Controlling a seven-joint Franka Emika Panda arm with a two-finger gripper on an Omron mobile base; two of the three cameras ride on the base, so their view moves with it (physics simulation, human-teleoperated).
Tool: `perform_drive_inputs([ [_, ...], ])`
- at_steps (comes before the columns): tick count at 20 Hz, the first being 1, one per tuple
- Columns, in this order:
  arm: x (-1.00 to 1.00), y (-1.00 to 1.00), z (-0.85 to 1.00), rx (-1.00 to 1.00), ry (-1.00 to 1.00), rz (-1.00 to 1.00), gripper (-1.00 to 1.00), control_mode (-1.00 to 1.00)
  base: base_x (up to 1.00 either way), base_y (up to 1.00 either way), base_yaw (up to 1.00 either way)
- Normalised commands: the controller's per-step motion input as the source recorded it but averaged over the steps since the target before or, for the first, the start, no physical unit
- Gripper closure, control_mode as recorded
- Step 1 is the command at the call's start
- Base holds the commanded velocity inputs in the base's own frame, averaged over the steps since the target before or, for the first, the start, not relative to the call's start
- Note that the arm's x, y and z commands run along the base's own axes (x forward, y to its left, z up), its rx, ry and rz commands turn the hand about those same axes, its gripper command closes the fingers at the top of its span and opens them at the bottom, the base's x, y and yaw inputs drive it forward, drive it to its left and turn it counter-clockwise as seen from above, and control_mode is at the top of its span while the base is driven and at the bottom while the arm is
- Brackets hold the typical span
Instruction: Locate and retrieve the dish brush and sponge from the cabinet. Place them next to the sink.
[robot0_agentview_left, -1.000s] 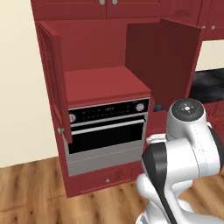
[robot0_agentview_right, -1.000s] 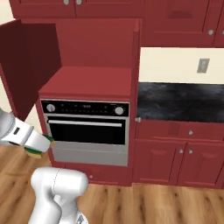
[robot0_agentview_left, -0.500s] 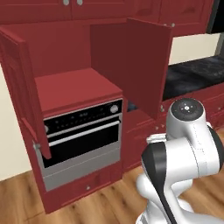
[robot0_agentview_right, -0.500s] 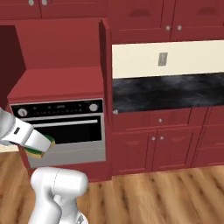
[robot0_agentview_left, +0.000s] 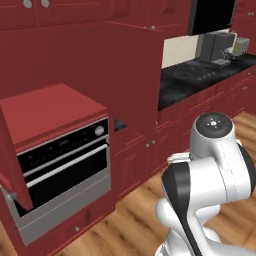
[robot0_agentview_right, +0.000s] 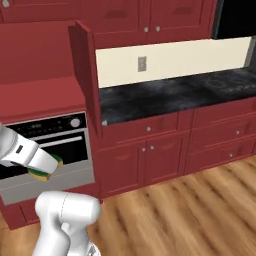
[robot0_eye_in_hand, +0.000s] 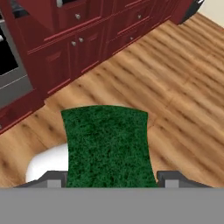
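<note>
My gripper (robot0_eye_in_hand: 109, 178) is shut on the sponge (robot0_eye_in_hand: 107, 144), whose green top faces the hand camera above the wooden floor. In the right base view the sponge (robot0_agentview_right: 48, 171) shows yellow and green at the end of my arm, low in front of the oven (robot0_agentview_right: 55, 145). The tall dark red cabinet (robot0_agentview_left: 50, 107) stands with both doors open: its right door (robot0_agentview_left: 135, 75) swings out toward me and its left door (robot0_agentview_left: 12, 165) hangs by the oven (robot0_agentview_left: 65, 165). From the right the door (robot0_agentview_right: 87, 75) is seen edge-on. The sink is out of view.
A black counter (robot0_agentview_right: 170, 92) runs to the right over low red cupboards (robot0_agentview_right: 150, 155) with round knobs. A grey appliance (robot0_agentview_left: 217, 47) stands at its far end. Wooden floor (robot0_agentview_right: 190, 210) lies open in front of the cupboards.
The whole picture has slid left in both base views, so the base has turned to the right. The sponge stays in my gripper.
</note>
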Motion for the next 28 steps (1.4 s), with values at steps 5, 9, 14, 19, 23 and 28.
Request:
perform_drive_inputs([
  [5, 0.00, 0.00, 0.00, 0.00, 0.00, 0.00, 1.00, 1.00, -0.02, -0.09, -0.36],
  [9, 0.00, 0.00, 0.00, 0.00, 0.00, 0.00, 1.00, 1.00, -0.04, -0.02, -0.36],
  [14, 0.00, 0.00, 0.00, 0.00, 0.00, 0.00, 1.00, 1.00, -0.06, -0.06, -0.36],
  [19, 0.00, 0.00, 0.00, 0.00, 0.00, 0.00, 1.00, 1.00, -0.03, -0.12, -0.39],
  [23, 0.00, 0.00, 0.00, 0.00, 0.00, 0.00, 1.00, 1.00, 0.00, -0.08, -0.45],
  [28, 0.00, 0.00, 0.00, 0.00, 0.00, 0.00, 1.00, 1.00, 0.00, 0.00, -0.50],
])
